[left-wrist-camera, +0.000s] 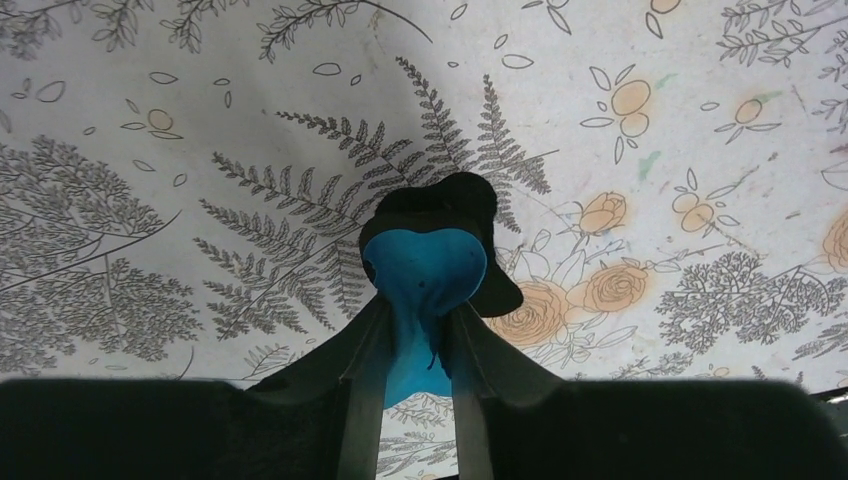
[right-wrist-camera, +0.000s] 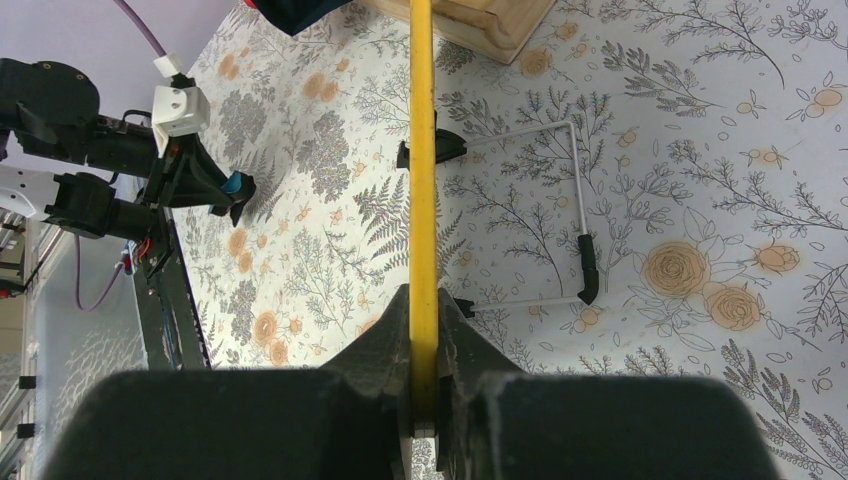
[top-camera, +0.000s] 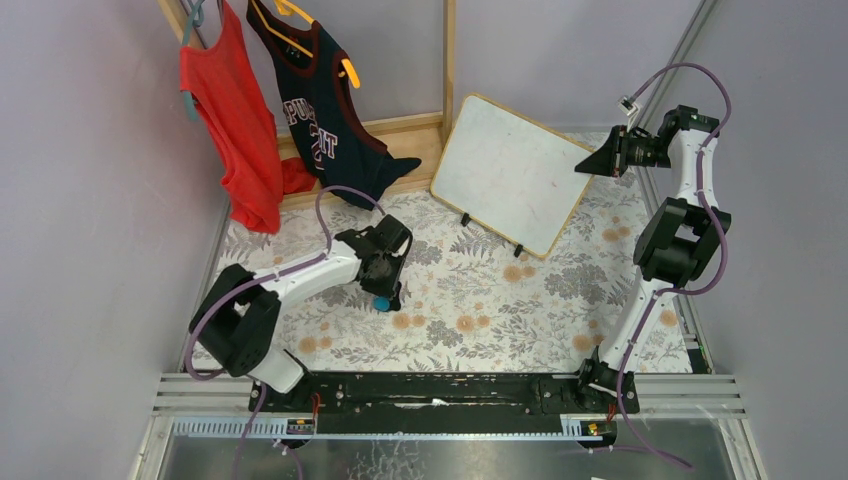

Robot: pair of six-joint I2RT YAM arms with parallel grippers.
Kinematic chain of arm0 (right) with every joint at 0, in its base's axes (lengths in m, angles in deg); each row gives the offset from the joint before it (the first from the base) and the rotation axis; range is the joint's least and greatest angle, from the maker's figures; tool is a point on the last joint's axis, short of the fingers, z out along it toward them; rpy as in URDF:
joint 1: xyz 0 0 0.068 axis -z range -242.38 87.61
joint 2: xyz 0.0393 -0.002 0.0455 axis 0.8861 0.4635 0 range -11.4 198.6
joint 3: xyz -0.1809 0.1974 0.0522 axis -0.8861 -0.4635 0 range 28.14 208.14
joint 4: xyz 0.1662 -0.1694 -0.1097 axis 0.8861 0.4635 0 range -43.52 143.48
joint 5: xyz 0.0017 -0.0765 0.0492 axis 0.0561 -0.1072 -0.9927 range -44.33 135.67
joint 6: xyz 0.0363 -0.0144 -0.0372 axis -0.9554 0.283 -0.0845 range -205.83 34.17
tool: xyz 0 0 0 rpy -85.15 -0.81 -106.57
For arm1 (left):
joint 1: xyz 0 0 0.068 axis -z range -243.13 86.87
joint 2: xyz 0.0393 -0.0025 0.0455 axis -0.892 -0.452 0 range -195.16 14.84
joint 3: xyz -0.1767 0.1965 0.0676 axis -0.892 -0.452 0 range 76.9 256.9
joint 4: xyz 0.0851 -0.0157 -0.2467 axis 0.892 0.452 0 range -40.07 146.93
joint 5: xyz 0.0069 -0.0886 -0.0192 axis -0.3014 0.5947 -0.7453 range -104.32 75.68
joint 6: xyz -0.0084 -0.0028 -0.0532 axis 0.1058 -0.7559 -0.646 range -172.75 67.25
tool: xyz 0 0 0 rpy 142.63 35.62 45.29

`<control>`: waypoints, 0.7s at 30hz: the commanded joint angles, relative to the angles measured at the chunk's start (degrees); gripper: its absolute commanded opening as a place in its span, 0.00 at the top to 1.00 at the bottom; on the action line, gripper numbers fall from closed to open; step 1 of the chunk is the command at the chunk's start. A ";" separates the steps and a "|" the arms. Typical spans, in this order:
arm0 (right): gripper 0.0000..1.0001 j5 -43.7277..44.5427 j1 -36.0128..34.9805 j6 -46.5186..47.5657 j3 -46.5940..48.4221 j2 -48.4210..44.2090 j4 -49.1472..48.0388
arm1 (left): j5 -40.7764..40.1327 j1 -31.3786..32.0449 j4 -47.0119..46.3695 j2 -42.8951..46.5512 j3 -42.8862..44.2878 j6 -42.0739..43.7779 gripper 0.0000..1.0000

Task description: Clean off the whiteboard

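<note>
One whiteboard (top-camera: 510, 175) stands tilted at the back of the floral surface (top-camera: 480, 310), near two hanging tops: a red shirt (top-camera: 235, 120) and a navy jersey (top-camera: 320, 110). The right arm rises tall and bends back, the right pincer (top-camera: 592, 163) clamped on the board's right edge. The left arm stretches low and forward, the left pincer (top-camera: 383, 298) squeezing one blue eraser (left-wrist-camera: 425, 265), perhaps just touching the surface.

Floral-print table (top-camera: 470, 300), whiteboard (top-camera: 505, 175) propped on it, wooden rack base (top-camera: 415, 135)
</note>
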 commanded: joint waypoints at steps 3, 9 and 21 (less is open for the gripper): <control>1.00 7.74 -1.33 3.94 -1.24 1.83 1.71 | 1.43 -0.19 -2.02 -4.06 1.69 -0.34 0.69; 1.00 7.98 -1.34 3.97 -1.24 1.92 1.63 | 1.23 -0.16 -1.57 -5.73 2.83 -0.55 0.66; 1.00 8.07 -1.35 3.78 -1.26 2.01 1.40 | -1.07 -0.14 -0.99 -3.02 4.13 -1.45 0.55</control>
